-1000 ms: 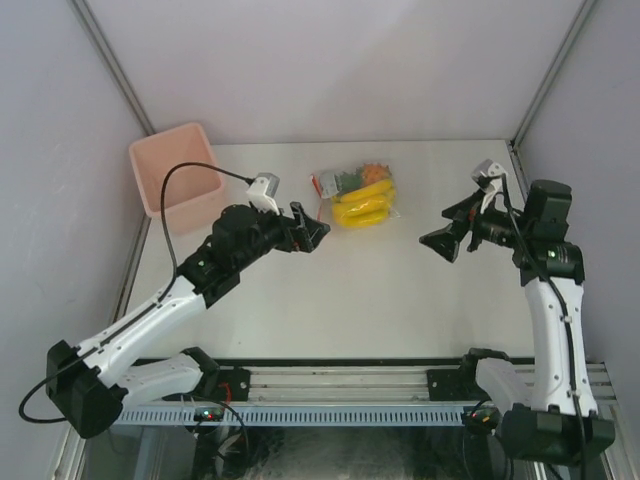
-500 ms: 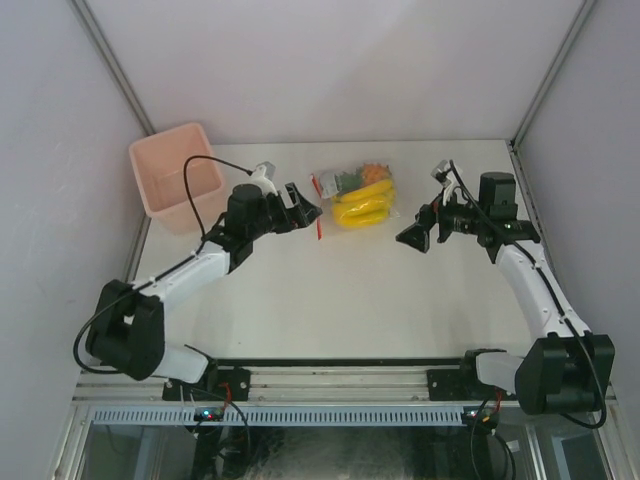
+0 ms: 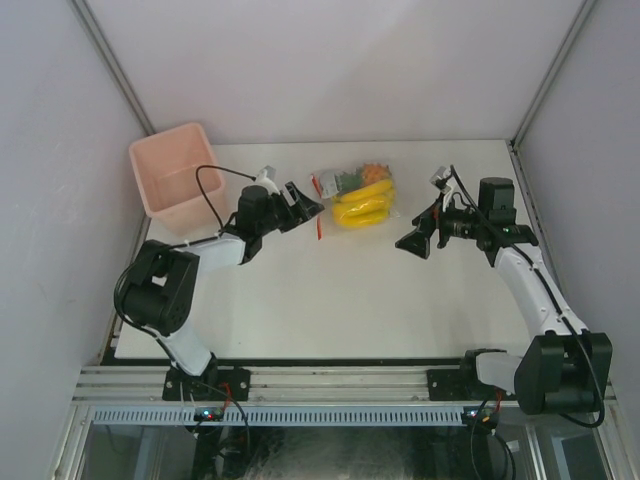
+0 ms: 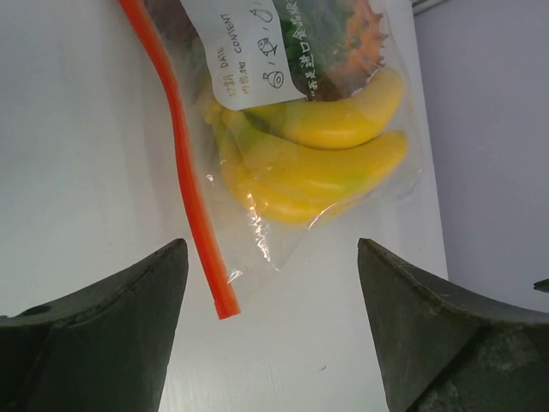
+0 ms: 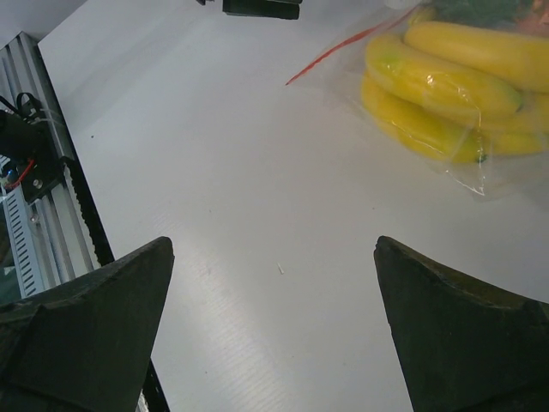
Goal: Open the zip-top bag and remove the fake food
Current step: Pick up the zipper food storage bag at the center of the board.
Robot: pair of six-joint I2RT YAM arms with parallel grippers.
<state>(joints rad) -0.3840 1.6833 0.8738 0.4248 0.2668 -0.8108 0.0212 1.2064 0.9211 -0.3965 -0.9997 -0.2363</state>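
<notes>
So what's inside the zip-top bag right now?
Inside the zip-top bag: a yellow banana bunch, plus green and orange bits beside it. Its white label covers what lies beneath.

From the left wrist, the zip-top bag runs off the top edge; its orange and green bits (half behind the white label) can't be made out. The right wrist view clips the bananas.

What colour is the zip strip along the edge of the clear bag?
Red-orange. The zip strip shows best in the left wrist view, beside the yellow bananas.
</notes>
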